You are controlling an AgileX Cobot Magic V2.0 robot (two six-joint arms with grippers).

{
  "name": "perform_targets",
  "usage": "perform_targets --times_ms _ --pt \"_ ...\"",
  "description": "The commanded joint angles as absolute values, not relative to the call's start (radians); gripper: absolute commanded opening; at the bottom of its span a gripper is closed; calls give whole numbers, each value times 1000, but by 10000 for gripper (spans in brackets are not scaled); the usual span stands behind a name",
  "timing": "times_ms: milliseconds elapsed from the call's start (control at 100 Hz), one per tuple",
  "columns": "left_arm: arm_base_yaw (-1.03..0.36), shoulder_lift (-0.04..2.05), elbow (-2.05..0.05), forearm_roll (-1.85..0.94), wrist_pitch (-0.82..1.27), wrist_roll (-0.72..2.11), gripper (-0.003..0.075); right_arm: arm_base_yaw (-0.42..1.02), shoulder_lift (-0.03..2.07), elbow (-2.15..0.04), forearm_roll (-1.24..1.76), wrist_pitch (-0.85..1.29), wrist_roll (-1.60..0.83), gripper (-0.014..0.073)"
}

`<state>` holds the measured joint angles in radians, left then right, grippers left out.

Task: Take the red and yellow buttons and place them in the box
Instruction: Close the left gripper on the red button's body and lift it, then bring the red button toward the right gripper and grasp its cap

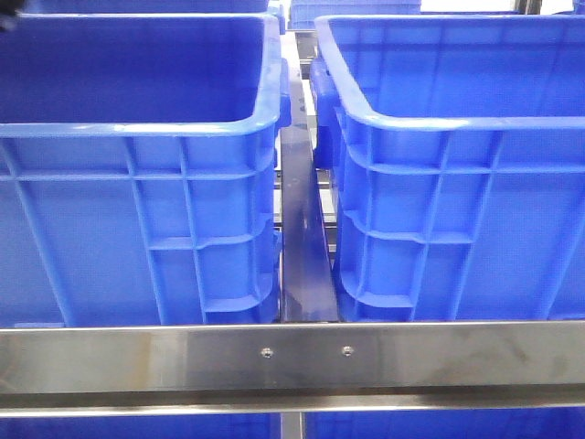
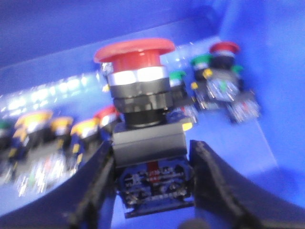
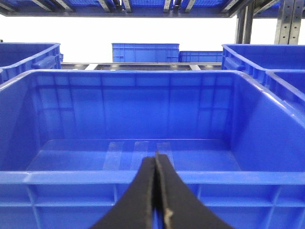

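In the left wrist view my left gripper [image 2: 152,164] is shut on a red mushroom-head button [image 2: 136,57], gripping its black and blue body between both fingers above the blue bin floor. Below it lie several yellow buttons [image 2: 33,121], two red buttons [image 2: 224,47] and green buttons [image 2: 202,61]. In the right wrist view my right gripper [image 3: 156,162] is shut and empty, held in front of the near rim of a blue box [image 3: 143,119] with nothing in it. A bit of my left gripper shows at the top left corner of the front view.
The front view shows two large blue bins, one on the left [image 1: 137,128] and one on the right [image 1: 457,119], with a metal rail [image 1: 302,238] between them and a steel bar [image 1: 292,361] across the front. More blue bins [image 3: 145,52] stand behind.
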<state>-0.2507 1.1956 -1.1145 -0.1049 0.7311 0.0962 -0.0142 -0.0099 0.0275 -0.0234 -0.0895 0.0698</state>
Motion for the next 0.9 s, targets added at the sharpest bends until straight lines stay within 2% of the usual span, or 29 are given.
perform_targets --times_ms 0,260,620,670,740,890 --pt "-258 1068 -1082 -111 684 88 -19 -17 -32 27 -32 -173 68 -68" --pt "-258 856 -955 -124 712 100 -19 -17 -32 27 -32 -196 68 -68" --pt "-258 838 -950 -135 781 126 -19 -17 -32 25 -31 -233 68 -59" --pt "-258 838 -950 -135 781 126 -19 -17 -32 16 -31 -233 68 -30" --pt "-258 838 -950 -135 781 126 -19 -17 -32 -11 -31 -228 69 52" --pt "-258 838 -950 -135 781 126 -19 -17 -31 -122 -31 -145 69 328"
